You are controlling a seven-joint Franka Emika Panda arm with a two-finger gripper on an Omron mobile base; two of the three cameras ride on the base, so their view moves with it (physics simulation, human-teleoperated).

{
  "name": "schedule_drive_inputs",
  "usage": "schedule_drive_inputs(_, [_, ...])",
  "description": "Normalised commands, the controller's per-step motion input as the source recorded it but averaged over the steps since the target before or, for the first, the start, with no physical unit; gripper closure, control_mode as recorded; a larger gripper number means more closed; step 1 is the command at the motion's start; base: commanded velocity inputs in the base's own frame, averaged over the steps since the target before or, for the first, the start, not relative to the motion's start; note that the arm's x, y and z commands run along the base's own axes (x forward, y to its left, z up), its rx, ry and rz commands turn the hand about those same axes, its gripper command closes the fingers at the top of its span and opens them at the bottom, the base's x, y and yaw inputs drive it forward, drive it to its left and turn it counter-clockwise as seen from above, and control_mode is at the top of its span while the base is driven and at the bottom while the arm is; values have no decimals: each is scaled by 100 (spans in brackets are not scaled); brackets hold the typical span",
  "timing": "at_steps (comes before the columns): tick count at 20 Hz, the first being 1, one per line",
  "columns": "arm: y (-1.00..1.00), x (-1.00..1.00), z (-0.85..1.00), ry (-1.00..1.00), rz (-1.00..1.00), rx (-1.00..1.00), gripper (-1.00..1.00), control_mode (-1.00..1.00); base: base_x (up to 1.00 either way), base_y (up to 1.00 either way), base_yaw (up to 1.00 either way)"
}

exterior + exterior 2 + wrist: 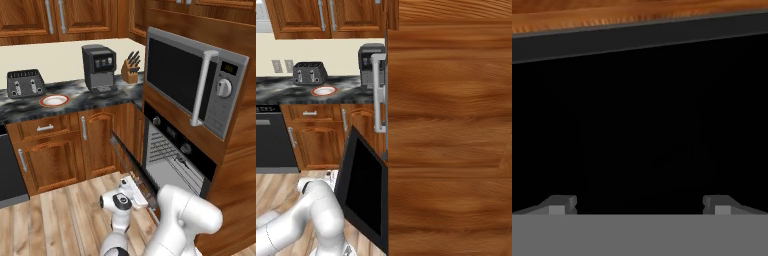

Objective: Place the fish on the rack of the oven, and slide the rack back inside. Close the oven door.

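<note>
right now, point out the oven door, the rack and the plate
oven door (pixel 363 187), right base view, middle of its black glass.
rack (pixel 167 150), left base view, bars inside the cavity.
plate (pixel 54 101), left base view, its red rim.

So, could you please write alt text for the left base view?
The oven door stands partly open below the microwave, with the rack visible inside and the white robot arm low beside it. Left, a counter holds a toaster, plate and coffee machine.

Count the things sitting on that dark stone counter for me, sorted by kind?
Toaster: 1
Coffee machine: 1
Knife block: 1
Plate: 1
Total: 4 things on the counter
</note>
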Motion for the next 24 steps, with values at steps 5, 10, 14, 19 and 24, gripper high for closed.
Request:
schedule_drive_inputs(5, [-100,0,30,0,-17,-9,-100,-100,0,0,0])
schedule_drive_inputs(10, [-100,0,29,0,-16,-9,-100,-100,0,0,0])
schedule_drive_inputs(14, [-100,0,30,1,-16,-10,-100,-100,0,0,0])
schedule_drive_inputs(19, [-100,0,29,2,-17,-10,-100,-100,0,0,0])
schedule_drive_inputs(24, [-100,3,19,6,-15,-8,-100,-100,0,0,0])
